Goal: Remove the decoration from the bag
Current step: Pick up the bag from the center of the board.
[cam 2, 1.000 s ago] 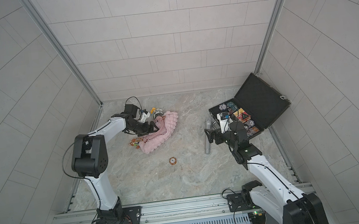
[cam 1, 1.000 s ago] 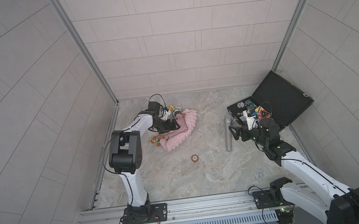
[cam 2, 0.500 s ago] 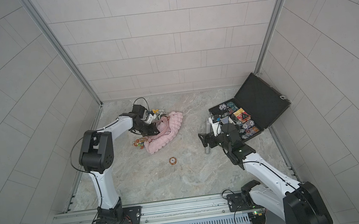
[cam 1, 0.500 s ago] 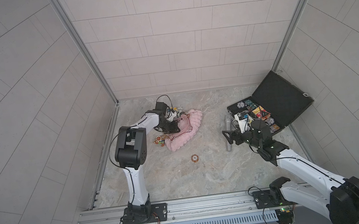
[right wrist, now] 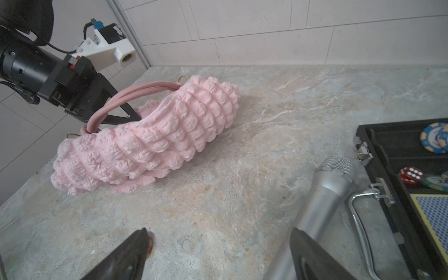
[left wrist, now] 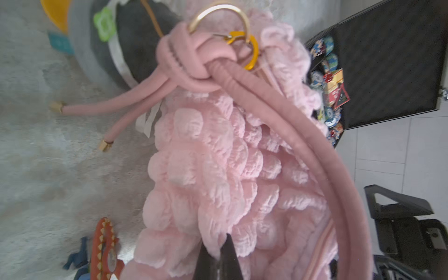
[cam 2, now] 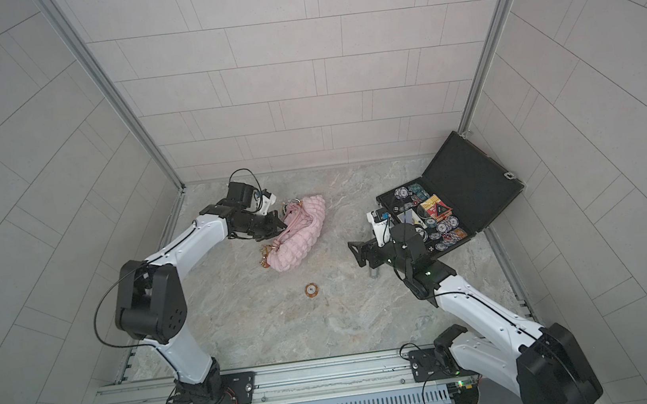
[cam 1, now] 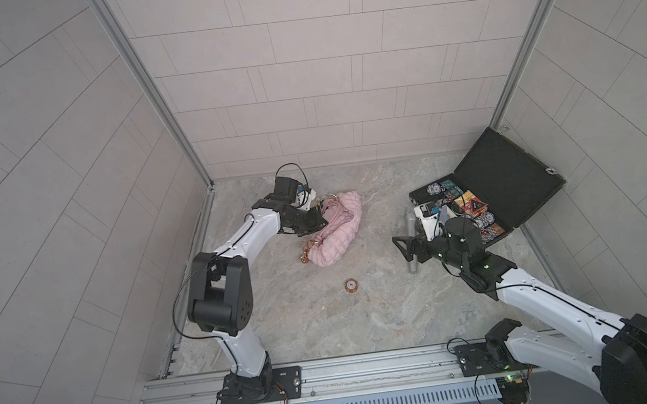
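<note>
Marble table [cam 1: 328, 327]: bag [cam 1: 337, 230], microphone [cam 1: 409, 220], briefcase [cam 1: 510, 186]

- I see bright, even light and faint shadows in both top views, edges bowed.
- Left wrist view blurs the puffy pale pink bag [left wrist: 213, 169].

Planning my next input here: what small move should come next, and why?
Probably ease the open right gripper toward the bag: the left gripper is shut on its quilted fabric, while the yellow clip hangs on the gold ring beside the strap knot.
</note>
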Tool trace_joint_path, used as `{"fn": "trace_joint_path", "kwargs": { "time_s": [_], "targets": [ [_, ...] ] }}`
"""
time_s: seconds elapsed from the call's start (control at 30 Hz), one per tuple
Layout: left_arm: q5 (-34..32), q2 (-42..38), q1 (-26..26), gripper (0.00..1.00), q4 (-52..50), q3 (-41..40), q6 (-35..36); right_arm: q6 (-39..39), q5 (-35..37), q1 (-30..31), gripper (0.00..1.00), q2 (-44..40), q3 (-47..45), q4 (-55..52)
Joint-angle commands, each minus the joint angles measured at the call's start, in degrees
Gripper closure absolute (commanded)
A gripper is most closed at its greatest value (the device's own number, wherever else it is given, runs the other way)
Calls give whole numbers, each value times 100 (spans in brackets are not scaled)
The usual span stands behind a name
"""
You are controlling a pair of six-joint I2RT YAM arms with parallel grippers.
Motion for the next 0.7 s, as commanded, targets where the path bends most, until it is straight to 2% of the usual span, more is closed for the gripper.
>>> {"fn": "trace_joint_path", "kwargs": {
  "time_s": [0.0,0.1,0.33,0.47,0.6,0.67],
  "targets": [
    [254,-420,-134,100,739,-409,-1338,1,246,401,8,48,330,31],
    [55,-656,-286,100,1003,-539,-2039,-403,515,842,9,148,690,-111],
    [-382,-950,-625,100,1201,-655,-3398,-2193,1250,2082,11,774,1737,-1000],
    [-592,-1077,-732,100,1306,-782,-3744,-2616,1697,2578,13,1254,2126,-1240],
    [-603,-1147,-797,100,1383,-762,-3858,-2607,2651,2680,19,1792,2496,-1504],
    [-643,-1190,-847,100,1376,-765,-3887,-2703,2820,2677,19,1978,2650,-1477]
  ]
}}
